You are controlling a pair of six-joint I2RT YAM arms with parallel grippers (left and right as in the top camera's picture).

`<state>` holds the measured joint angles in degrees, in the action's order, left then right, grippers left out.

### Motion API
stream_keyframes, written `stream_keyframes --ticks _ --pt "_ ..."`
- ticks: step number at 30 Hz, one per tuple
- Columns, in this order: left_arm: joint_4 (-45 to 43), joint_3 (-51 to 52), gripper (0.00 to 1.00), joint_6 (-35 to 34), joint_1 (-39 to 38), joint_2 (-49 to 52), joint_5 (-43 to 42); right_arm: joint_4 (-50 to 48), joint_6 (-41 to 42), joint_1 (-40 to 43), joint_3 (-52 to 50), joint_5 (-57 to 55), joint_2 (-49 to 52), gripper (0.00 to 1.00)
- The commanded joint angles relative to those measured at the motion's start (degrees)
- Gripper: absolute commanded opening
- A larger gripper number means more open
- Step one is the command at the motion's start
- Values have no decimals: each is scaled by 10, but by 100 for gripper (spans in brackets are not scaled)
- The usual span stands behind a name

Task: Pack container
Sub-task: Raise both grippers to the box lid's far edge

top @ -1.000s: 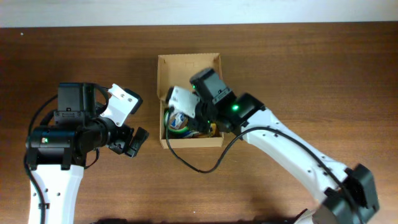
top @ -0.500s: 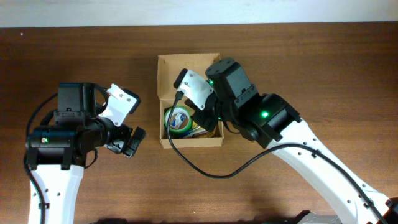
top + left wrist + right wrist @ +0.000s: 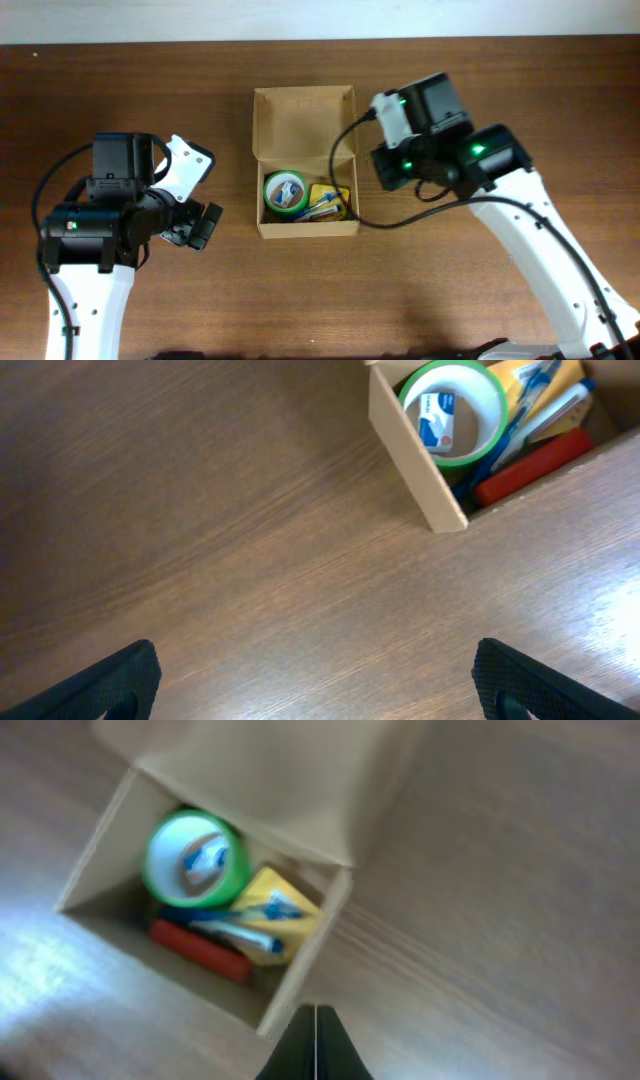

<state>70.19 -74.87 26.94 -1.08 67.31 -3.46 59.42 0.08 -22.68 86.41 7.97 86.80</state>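
The tan cardboard container [image 3: 262, 228] sits mid-table with its flap lid [image 3: 303, 120] open toward the back. Inside lie a green tape roll [image 3: 285, 192], a small yellow box [image 3: 328, 199], blue pens and a red item. The container also shows in the left wrist view [image 3: 415, 460] and in the right wrist view [image 3: 300, 965]. My left gripper [image 3: 318, 685] is open and empty over bare table, left of the container. My right gripper [image 3: 316, 1045] is shut and empty, just outside the container's right side; in the overhead view the right wrist hides its jaws.
The table's far edge [image 3: 320, 40] runs along the top of the overhead view. The right arm [image 3: 545, 250] stretches from the lower right toward the container. The left arm's base [image 3: 85, 240] stands at the left.
My right gripper has pulled up from above the container and moved right, uncovering the tape roll and yellow box. The left arm has barely moved.
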Motion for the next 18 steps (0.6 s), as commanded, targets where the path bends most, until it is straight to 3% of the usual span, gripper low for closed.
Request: stream_keyframes --ticks 1,10,15,18 --pt "-2 0 100 1 3 2 14 7 19 18 8 6 -10 4" --pt "-39 0 100 1 3 2 -34 14 19 21 8 5 -10 4" --pt "-81 0 100 1 3 3 -190 13 19 21 8 3 -9 4" --pt "-112 0 100 1 3 3 -212 13 19 21 8 3 -9 4"
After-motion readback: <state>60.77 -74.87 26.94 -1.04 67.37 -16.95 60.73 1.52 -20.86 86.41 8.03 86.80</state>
